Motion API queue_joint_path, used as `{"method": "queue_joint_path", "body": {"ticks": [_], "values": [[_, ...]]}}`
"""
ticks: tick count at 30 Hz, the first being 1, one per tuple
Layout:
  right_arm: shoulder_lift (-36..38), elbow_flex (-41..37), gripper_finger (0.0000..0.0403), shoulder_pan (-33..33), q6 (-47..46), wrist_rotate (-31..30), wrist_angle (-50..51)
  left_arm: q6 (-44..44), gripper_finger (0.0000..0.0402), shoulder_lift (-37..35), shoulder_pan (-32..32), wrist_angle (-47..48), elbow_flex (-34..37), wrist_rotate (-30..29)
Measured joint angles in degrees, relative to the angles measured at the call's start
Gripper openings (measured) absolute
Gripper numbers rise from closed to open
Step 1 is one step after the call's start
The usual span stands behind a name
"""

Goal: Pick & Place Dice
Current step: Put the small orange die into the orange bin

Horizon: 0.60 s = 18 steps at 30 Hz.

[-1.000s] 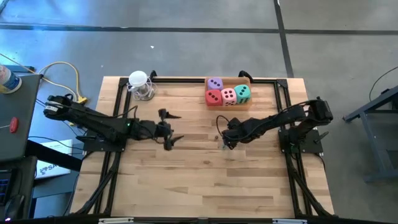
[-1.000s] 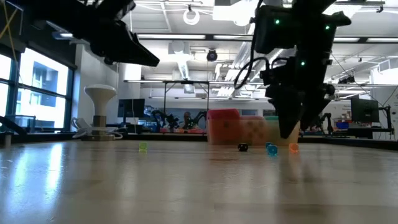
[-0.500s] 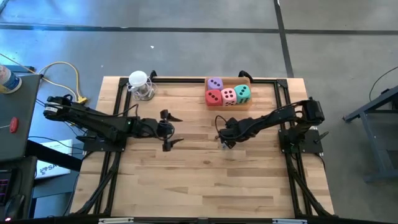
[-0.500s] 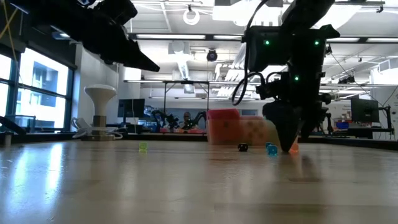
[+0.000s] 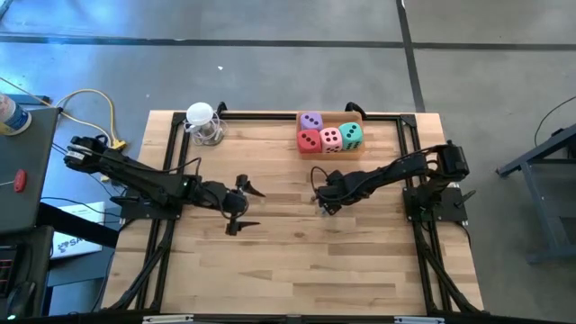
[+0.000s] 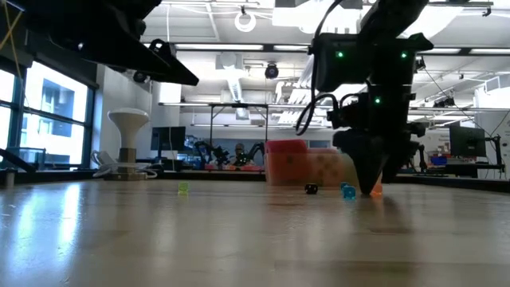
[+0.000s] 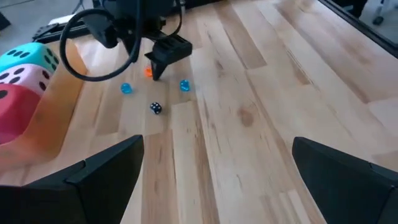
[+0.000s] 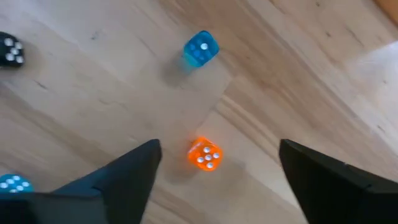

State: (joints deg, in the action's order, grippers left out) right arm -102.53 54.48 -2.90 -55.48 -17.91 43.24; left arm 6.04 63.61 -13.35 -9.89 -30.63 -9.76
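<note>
We are seeing the four big dice (image 5: 328,136) sitting packed together in their box (image 5: 355,150) at the table's (image 5: 297,261) far edge. Our right gripper (image 8: 214,171) is hanging low, fingers apart, straddling a tiny orange die (image 8: 204,154), seemingly for a pinch. Our left gripper (image 5: 239,206) is waiting wide open mid-table, clear of that.

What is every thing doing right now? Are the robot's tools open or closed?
Right tool: open, low over the table, one finger on each side of the orange die, not gripping it.
Left tool: open, empty, above the table.
Big dice: four, packed together in the plastic box.
Blue die: loose on the table.
Black die: loose on the table.
</note>
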Motion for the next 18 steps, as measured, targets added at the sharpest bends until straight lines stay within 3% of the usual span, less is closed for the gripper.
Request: {"method": "queue_joint_path", "body": {"ticks": [6,18], "values": [[-0.05,-0.02,0.0228,0.61,0.23,1.75,-0.88,-2.02,0.0400,0.00,0.20,-1.06,0.00,-0.56],[-0.07,-0.04,0.0103,0.79,3.40,3.25,-1.78,-3.08,0.0400,0.01,0.20,-1.08,0.00,-0.59]]}}
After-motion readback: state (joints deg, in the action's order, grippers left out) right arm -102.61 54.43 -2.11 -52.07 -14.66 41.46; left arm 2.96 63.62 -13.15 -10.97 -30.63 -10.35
